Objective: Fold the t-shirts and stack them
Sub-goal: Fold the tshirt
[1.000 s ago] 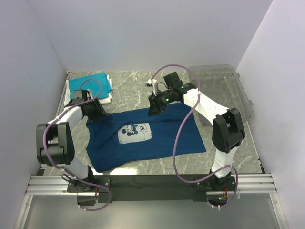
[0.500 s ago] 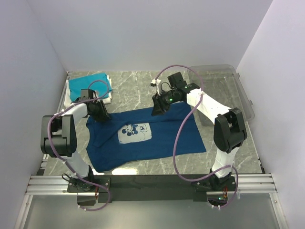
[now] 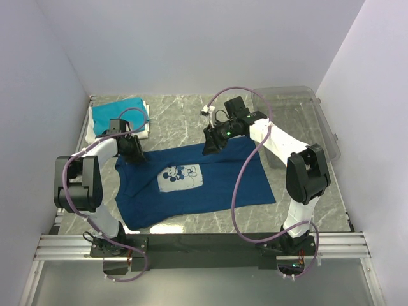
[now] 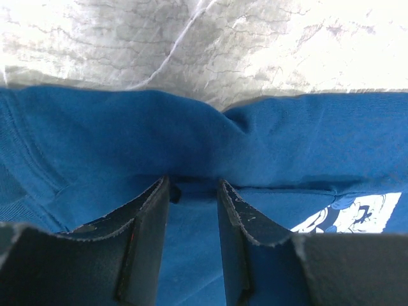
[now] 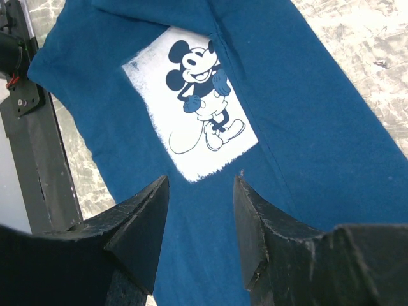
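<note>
- Navy t-shirt [image 3: 210, 188] is spread print-up across the middle of the top view, on the marble table [image 3: 178, 121]; its far side is already folded over, up to the print.
- Change over the last second: the left arm has been lowered slightly, so the left gripper [image 4: 191, 188] is now set on the shirt's upper-left edge, and its jaws have been drawn somewhat closer.
- In the left wrist view the fingers are seen astride a raised pucker of blue cloth just inside the hem. Whether the cloth is actually nipped cannot be told.
- The right gripper [image 5: 197, 182] has barely been shifted. It is held above the shirt's upper edge, right of centre, jaws apart and nothing between them; the mouse print [image 5: 191, 115] is seen beyond the fingertips.
- Judgement: a two-corner pick along the top edge is being set up; the left side is further along than the right.
- Surroundings: a folded teal t-shirt [image 3: 118, 113] is laid on a white t-shirt [image 3: 145, 129] at upper left, just beyond the left gripper. A clear bin [image 3: 322, 121] is at upper right.
- Obstruction: the right arm's purple cable [image 3: 239, 185] is draped over the right half of the shirt and may be caught when the cloth is lifted.
</note>
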You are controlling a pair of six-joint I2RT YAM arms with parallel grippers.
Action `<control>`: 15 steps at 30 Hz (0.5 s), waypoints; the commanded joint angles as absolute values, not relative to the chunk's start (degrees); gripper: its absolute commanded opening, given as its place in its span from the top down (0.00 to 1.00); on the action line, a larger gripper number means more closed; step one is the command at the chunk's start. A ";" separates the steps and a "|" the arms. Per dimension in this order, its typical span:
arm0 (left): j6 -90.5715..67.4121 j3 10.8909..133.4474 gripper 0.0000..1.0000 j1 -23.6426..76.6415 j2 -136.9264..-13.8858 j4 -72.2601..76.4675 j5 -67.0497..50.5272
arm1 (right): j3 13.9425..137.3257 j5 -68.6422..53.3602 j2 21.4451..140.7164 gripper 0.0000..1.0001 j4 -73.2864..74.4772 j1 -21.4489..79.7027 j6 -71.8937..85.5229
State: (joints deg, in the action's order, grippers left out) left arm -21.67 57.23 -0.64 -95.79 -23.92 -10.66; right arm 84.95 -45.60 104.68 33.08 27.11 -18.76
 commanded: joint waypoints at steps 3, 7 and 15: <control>-20.48 59.06 0.59 -0.44 -92.99 -24.79 -9.76 | 85.52 -45.88 102.13 0.48 31.91 26.81 -19.07; -20.39 58.62 0.60 -0.44 -93.34 -24.87 -10.19 | 85.43 -45.97 102.04 0.48 31.82 26.81 -19.07; -20.04 58.01 0.78 -0.44 -93.78 -24.08 -11.51 | 85.34 -45.88 101.69 0.48 31.90 26.54 -19.16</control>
State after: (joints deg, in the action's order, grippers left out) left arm -21.61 57.23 -0.64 -95.31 -24.71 -10.66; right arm 84.95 -45.58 104.68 33.06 27.09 -18.76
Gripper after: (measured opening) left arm 0.253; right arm 0.517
